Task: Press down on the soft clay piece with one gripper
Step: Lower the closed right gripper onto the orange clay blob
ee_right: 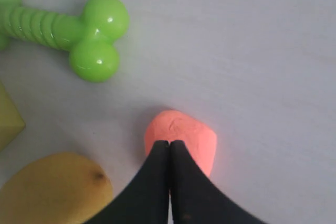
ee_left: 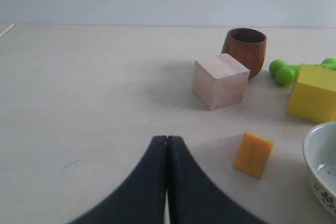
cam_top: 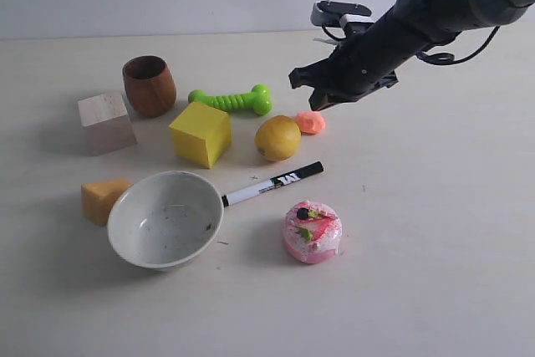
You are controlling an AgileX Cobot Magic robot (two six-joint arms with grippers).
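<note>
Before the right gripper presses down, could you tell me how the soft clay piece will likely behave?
The soft clay piece will probably dent; its surface shows a crease. Being lumpy, it seems unlikely to roll. The shut right gripper is narrow, so the dent may stay small.

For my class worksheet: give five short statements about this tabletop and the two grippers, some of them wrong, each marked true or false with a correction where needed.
1. The jaws of the right gripper are shut. True.
2. The soft clay piece lies inside the white bowl. False: it lies on the table, beside the lemon.
3. The jaws of the left gripper are wide open. False: they are shut.
4. In the exterior view the marker lies between the lemon and the pink cake. True.
5. The cheese wedge sits in the white bowl. False: it sits on the table next to the bowl.
</note>
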